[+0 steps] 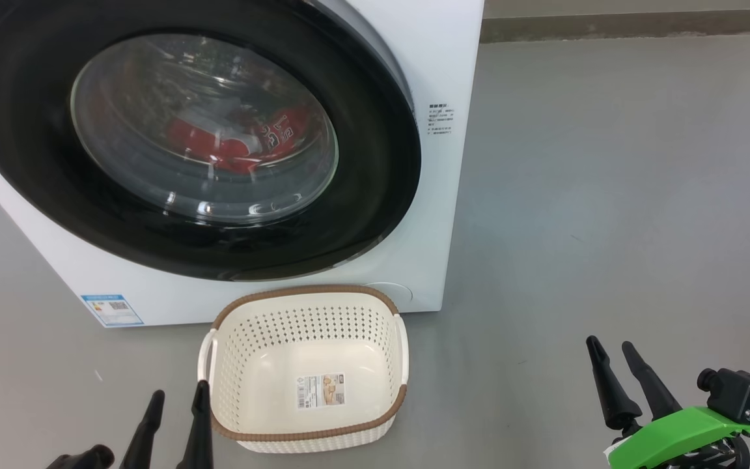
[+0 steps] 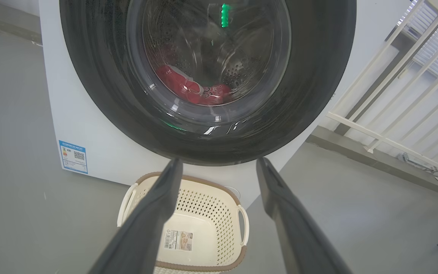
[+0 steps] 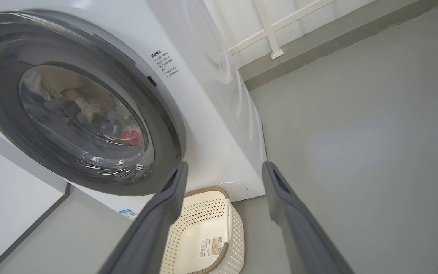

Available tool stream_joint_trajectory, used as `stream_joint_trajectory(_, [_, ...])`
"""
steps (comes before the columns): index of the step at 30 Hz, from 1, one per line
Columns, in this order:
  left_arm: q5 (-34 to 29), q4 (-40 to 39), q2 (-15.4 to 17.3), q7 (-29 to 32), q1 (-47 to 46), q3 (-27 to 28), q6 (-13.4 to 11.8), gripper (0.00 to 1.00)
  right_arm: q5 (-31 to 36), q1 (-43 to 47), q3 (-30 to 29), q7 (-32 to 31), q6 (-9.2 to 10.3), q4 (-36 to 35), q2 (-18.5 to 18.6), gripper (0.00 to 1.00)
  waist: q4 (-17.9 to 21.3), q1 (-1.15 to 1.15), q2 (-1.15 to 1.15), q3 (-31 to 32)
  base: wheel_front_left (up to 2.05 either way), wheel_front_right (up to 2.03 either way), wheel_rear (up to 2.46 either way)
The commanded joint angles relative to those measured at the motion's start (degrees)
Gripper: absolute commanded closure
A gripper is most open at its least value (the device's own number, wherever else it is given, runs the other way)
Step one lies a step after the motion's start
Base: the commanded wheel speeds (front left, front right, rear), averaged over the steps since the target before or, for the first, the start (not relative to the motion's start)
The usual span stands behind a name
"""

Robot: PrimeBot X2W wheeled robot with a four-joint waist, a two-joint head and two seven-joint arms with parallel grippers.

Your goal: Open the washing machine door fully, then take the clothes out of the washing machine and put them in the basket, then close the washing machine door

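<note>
The white washing machine [image 1: 440, 78] stands on the floor with its round black-ringed door [image 1: 36, 195] against its front. Through the glass window I see the red clothes [image 1: 232, 140] lying in the drum, also visible as red clothes [image 2: 192, 89] in the left wrist view. The cream basket [image 1: 310, 365] with a brown rim sits empty on the floor right in front of the machine. My left gripper [image 1: 176, 400] is open at the basket's left side. My right gripper [image 1: 612, 352] is open, well to the basket's right. Both hold nothing.
Grey floor [image 1: 609, 195] stretches to the right of the machine. A white railing [image 2: 405, 95] and a low kerb run along the wall to the machine's right. A blue label [image 1: 111, 309] marks the machine's lower left corner.
</note>
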State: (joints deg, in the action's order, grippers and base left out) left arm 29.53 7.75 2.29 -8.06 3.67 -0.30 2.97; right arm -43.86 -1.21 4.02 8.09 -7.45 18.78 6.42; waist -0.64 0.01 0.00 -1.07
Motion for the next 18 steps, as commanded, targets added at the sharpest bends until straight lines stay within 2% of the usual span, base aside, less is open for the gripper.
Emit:
stream_joint_trajectory(1, [-2.37, -2.12, 0.78, -0.91, -0.7, 1.02, -0.41, 0.0, 2.22, -1.84, 0.99, 0.87, -0.02, -1.35, 1.14, 0.0, 0.03, 0.0, 0.0, -0.03, 0.0, 0.0, 0.0])
stream_joint_trajectory(18, [-15.19, -3.94, 0.87, -3.93, 0.19, 0.37, -0.9, 0.0, 12.04, -0.27, -0.63, 3.89, -0.03, -2.34, 1.36, 0.0, -0.26, 0.0, 0.0, -0.34, 0.0, 0.0, 0.0])
